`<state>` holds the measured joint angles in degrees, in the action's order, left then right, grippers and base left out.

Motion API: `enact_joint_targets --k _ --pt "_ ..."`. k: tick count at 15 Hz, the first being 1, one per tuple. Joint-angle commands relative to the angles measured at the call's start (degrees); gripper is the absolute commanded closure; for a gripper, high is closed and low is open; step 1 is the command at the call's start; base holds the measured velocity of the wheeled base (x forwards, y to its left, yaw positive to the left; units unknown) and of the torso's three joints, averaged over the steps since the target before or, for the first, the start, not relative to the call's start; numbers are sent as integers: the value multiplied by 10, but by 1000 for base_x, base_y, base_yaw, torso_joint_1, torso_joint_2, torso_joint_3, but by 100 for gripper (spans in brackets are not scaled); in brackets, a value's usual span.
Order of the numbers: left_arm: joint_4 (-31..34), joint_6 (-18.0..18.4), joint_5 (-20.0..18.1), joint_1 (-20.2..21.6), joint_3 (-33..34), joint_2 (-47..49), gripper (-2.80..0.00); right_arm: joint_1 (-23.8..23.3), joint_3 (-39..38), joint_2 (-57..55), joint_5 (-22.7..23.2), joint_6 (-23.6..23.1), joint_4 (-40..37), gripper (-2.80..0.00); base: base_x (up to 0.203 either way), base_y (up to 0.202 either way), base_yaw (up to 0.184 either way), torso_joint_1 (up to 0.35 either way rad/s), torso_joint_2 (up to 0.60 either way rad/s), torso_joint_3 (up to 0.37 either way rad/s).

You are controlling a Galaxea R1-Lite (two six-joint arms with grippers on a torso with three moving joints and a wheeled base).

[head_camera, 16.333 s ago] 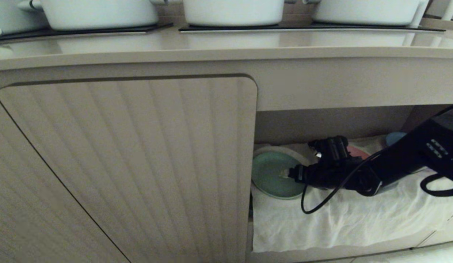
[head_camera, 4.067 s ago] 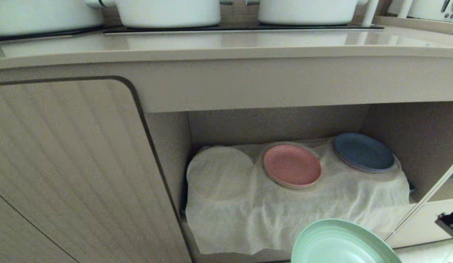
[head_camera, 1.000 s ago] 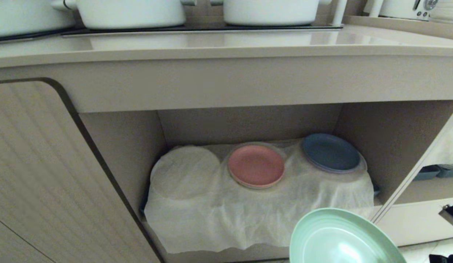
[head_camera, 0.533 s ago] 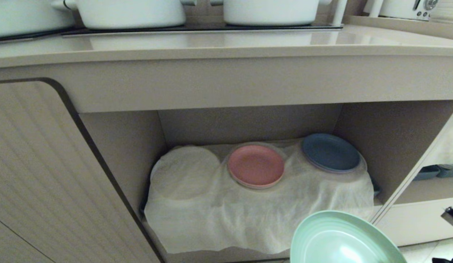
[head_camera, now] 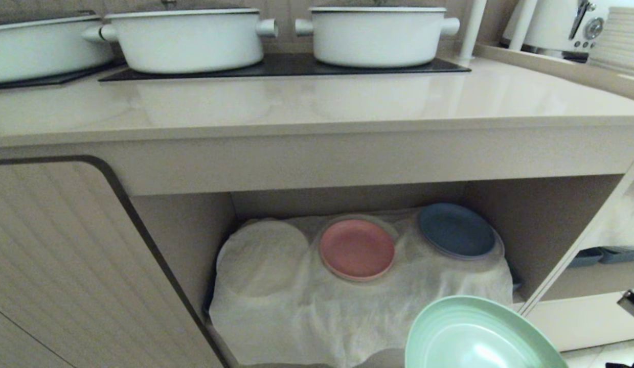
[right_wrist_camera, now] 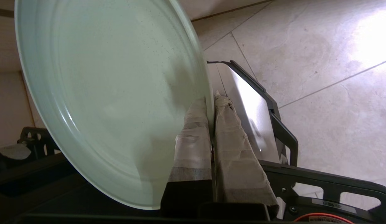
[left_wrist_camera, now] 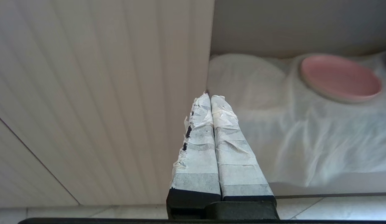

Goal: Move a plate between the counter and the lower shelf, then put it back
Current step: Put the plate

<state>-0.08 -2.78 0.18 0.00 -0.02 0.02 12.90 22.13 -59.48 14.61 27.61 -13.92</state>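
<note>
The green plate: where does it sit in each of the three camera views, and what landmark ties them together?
Head view: green plate at the bottom edge, right of centre, in front of the white cloth.
Left wrist view: not in it.
Right wrist view: fills the left half, its rim pinched by the right gripper.
Shared landmark: the cloth with the pink plate shows in head and left wrist views.

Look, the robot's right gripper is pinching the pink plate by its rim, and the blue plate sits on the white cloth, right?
Not quite. The right gripper pinches the mint-green plate, as the right wrist view shows. The pink plate lies beside the blue plate on the white cloth.
</note>
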Motion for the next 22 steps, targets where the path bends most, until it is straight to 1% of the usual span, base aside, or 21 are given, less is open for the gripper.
enact_joint_targets --k 1,11,22 --pt "0 0 0 0 0 0 0 0 1 0 1 2 -1 0 0 0 0 169 -510 -286" --pt "0 0 0 0 0 0 0 0 0 -1 2 2 -1 0 0 0 0 196 -479 -286" --pt "0 0 0 0 0 0 0 5 0 -1 2 2 -1 0 0 0 0 244 -531 -290"
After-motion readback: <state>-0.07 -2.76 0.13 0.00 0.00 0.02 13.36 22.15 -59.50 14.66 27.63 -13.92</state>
